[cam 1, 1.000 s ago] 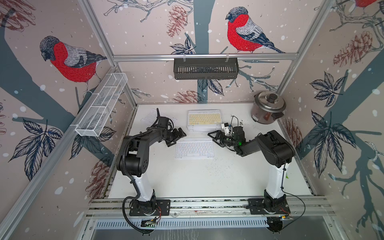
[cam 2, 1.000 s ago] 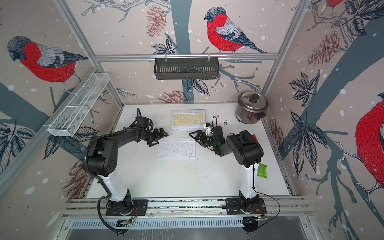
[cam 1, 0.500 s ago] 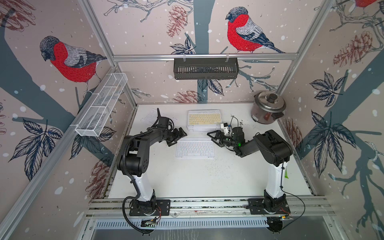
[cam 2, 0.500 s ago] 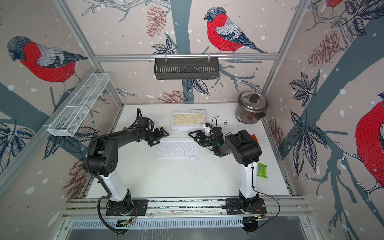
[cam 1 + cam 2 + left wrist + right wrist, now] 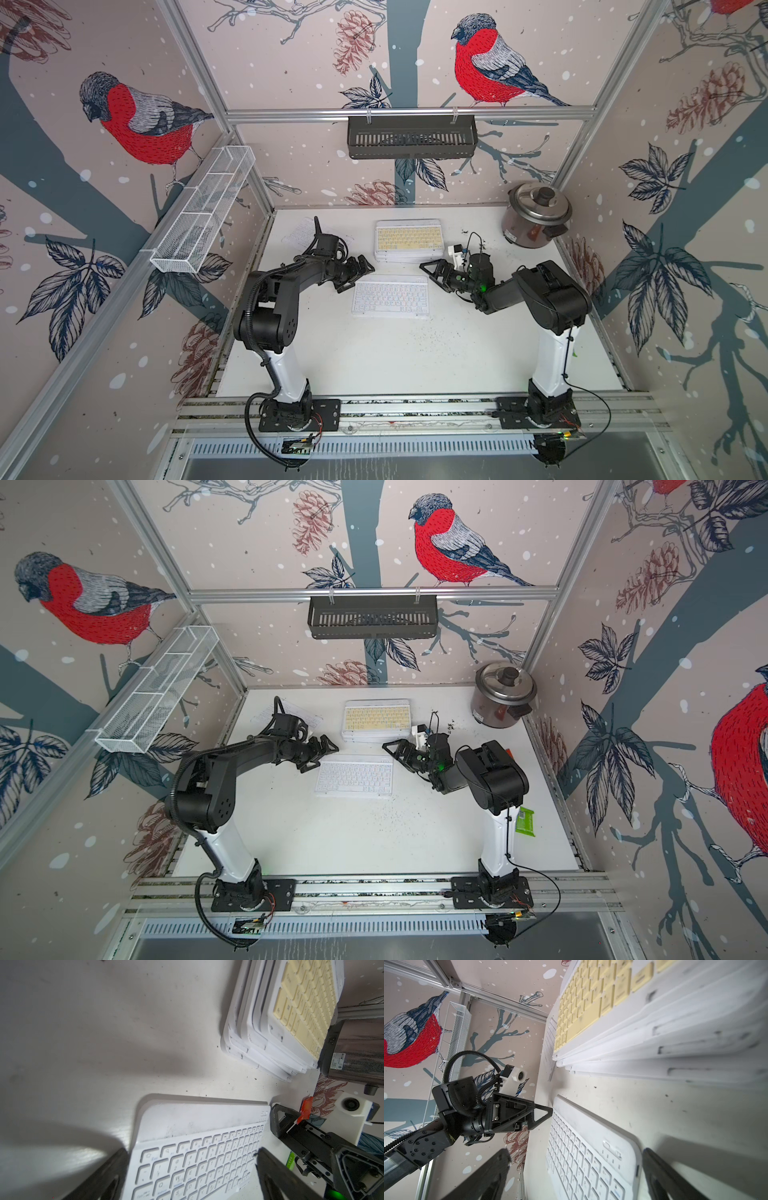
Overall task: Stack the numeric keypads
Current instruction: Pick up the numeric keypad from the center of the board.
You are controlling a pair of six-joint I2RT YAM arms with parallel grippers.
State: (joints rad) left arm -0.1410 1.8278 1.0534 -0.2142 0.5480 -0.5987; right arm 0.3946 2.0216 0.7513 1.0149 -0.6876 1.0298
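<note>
A white-keyed keypad (image 5: 390,296) (image 5: 354,776) lies flat on the white table (image 5: 374,357), alone. Behind it stands a stack of several keypads (image 5: 408,243) (image 5: 377,723) with a yellow-keyed one on top. My left gripper (image 5: 357,275) (image 5: 320,755) is open at the lone keypad's back left corner. My right gripper (image 5: 432,276) (image 5: 397,756) is open at its back right corner. In the left wrist view the keypad (image 5: 197,1147) shows between the spread fingers of the left gripper (image 5: 191,1169). The right wrist view shows the keypad (image 5: 591,1157) between those of the right gripper (image 5: 575,1174), with the stack (image 5: 654,1032) beyond.
A steel rice cooker (image 5: 536,216) stands at the back right corner. A green packet (image 5: 524,821) lies by the right edge. A pale flat sheet with a key pattern (image 5: 299,232) lies at the back left. A black basket (image 5: 411,137) and a white wire basket (image 5: 203,216) hang on the walls.
Both grippers stay open at the lone keypad's back corners. The right arm has edged slightly right; the keypads have not moved.
</note>
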